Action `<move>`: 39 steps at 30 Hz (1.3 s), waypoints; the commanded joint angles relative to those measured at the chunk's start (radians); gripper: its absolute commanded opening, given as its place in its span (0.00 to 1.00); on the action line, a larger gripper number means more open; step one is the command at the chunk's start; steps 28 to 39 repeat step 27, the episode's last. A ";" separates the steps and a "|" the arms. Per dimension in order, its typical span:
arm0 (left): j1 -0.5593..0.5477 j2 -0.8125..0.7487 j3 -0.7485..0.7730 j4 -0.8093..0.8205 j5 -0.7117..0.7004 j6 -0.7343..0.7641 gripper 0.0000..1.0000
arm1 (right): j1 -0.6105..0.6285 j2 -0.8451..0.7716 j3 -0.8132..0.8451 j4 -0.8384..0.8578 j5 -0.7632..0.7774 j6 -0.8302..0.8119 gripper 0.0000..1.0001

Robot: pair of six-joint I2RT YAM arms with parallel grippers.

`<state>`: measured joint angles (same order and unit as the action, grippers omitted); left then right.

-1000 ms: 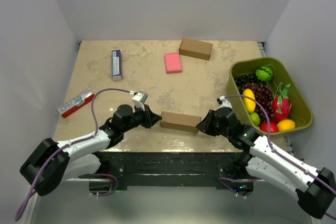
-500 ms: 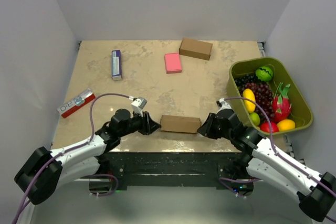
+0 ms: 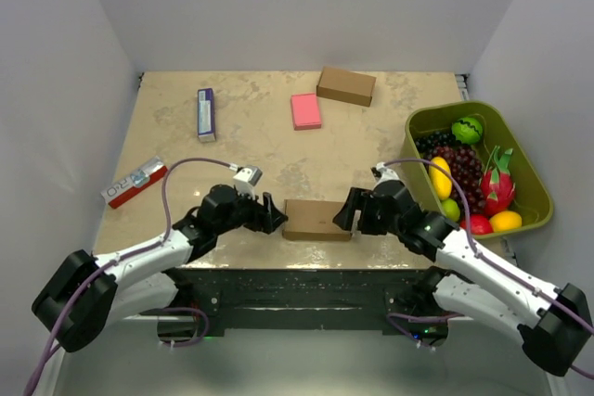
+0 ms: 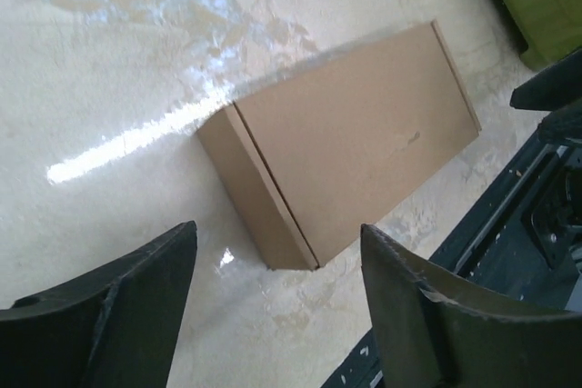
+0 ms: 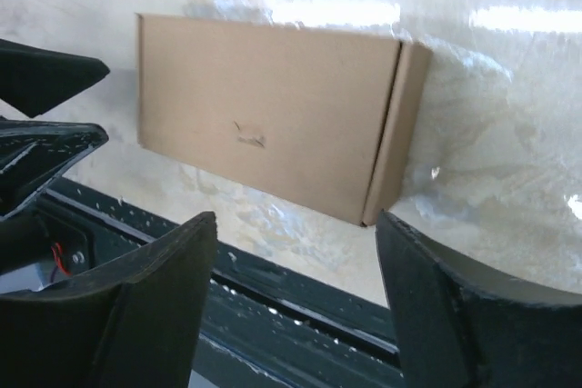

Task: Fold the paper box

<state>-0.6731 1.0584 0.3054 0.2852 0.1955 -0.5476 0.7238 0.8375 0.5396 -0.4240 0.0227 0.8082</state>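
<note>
brown cardboard, the paper box (image 3: 317,220) lies flat and closed up on the table (image 3: 260,150), right at the near edge, midway between my two arms. it reads as a neat rectangular carton, with its broad face up and its long side running left to right.

my left gripper (image 3: 275,217) sits just off the box's left end. from the left wrist camera i see both fingers (image 4: 118,306) spread wide, with the box (image 4: 355,134) ahead of them and bare table between, so nothing is grasped.

my right gripper (image 3: 344,214) is at the box's right end. in the overhead view i can't tell whether it touches the cardboard. the right wrist camera shows its fingers (image 5: 455,306) parted too, with the box (image 5: 273,124) lying beyond the tips, free of them.

further back on the table sit a second brown box (image 3: 345,86) and a pink block (image 3: 305,110) just beside it. a blue and white packet (image 3: 206,114) lies to the far left, with a red packet (image 3: 135,182) nearer the left edge. a green bin (image 3: 414,129) of toy fruit stands on the right.
</note>
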 commanded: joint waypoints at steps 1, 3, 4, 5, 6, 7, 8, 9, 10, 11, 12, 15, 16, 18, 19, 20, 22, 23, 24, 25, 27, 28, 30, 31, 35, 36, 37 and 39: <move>0.056 0.029 0.087 -0.008 -0.056 0.064 0.81 | -0.024 0.086 0.114 0.080 0.068 -0.121 0.83; 0.105 0.034 0.118 -0.014 -0.064 0.077 0.84 | -0.064 0.158 0.147 0.108 0.056 -0.156 0.88; 0.124 0.032 0.130 -0.018 -0.067 0.081 0.85 | -0.082 0.184 0.183 0.135 0.037 -0.194 0.91; 0.160 0.025 0.142 -0.035 -0.071 0.084 0.85 | -0.104 0.224 0.200 0.145 0.030 -0.211 0.92; 0.181 0.019 0.170 -0.047 -0.085 0.090 0.87 | -0.157 0.247 0.213 0.158 0.011 -0.233 0.94; 0.200 0.000 0.182 -0.069 -0.094 0.094 0.89 | -0.190 0.264 0.241 0.181 -0.021 -0.268 0.96; 0.240 -0.012 0.193 -0.081 -0.105 0.095 0.91 | -0.222 0.276 0.255 0.192 -0.048 -0.285 0.97; 0.262 -0.023 0.217 -0.093 -0.117 0.097 0.95 | -0.278 0.300 0.269 0.200 -0.062 -0.300 0.98; 0.285 -0.047 0.230 -0.121 -0.119 0.098 0.97 | -0.306 0.307 0.301 0.199 -0.085 -0.332 0.99; 0.323 -0.058 0.242 -0.136 -0.117 0.106 0.99 | -0.329 0.313 0.318 0.195 -0.095 -0.349 0.99; 0.339 -0.072 0.271 -0.152 -0.117 0.126 1.00 | -0.368 0.316 0.333 0.182 -0.099 -0.365 0.99; 0.354 -0.106 0.340 -0.227 -0.152 0.161 1.00 | -0.423 0.302 0.387 0.160 -0.106 -0.434 0.99; 0.354 -0.106 0.360 -0.275 -0.163 0.163 1.00 | -0.435 0.290 0.402 0.157 -0.106 -0.463 0.99; 0.354 -0.098 0.412 -0.331 -0.165 0.185 1.00 | -0.469 0.275 0.411 0.156 -0.104 -0.484 0.99; 0.356 -0.092 0.422 -0.351 -0.169 0.192 1.00 | -0.480 0.261 0.415 0.156 -0.102 -0.501 0.99; 0.354 -0.090 0.426 -0.356 -0.176 0.201 0.99 | -0.489 0.255 0.415 0.156 -0.104 -0.507 0.99; 0.354 -0.086 0.426 -0.354 -0.192 0.212 1.00 | -0.511 0.247 0.410 0.162 -0.104 -0.515 0.99; 0.354 -0.084 0.426 -0.353 -0.192 0.215 1.00 | -0.515 0.245 0.408 0.163 -0.106 -0.515 0.99; 0.354 -0.083 0.423 -0.350 -0.189 0.219 1.00 | -0.523 0.245 0.407 0.168 -0.107 -0.517 0.99; 0.354 -0.084 0.420 -0.339 -0.186 0.216 1.00 | -0.524 0.244 0.402 0.171 -0.107 -0.520 0.99; 0.354 -0.086 0.419 -0.337 -0.182 0.218 1.00 | -0.529 0.244 0.402 0.165 -0.102 -0.521 0.99; 0.354 -0.086 0.419 -0.337 -0.182 0.218 1.00 | -0.529 0.244 0.402 0.165 -0.102 -0.521 0.99; 0.354 -0.086 0.419 -0.337 -0.182 0.218 1.00 | -0.529 0.244 0.402 0.165 -0.102 -0.521 0.99; 0.354 -0.086 0.419 -0.337 -0.182 0.218 1.00 | -0.529 0.244 0.402 0.165 -0.102 -0.521 0.99; 0.354 -0.086 0.419 -0.337 -0.182 0.218 1.00 | -0.529 0.244 0.402 0.165 -0.102 -0.521 0.99; 0.354 -0.086 0.419 -0.337 -0.182 0.218 1.00 | -0.529 0.244 0.402 0.165 -0.102 -0.521 0.99; 0.354 -0.086 0.419 -0.337 -0.182 0.218 1.00 | -0.529 0.244 0.402 0.165 -0.102 -0.521 0.99; 0.354 -0.086 0.419 -0.337 -0.182 0.218 1.00 | -0.529 0.244 0.402 0.165 -0.102 -0.521 0.99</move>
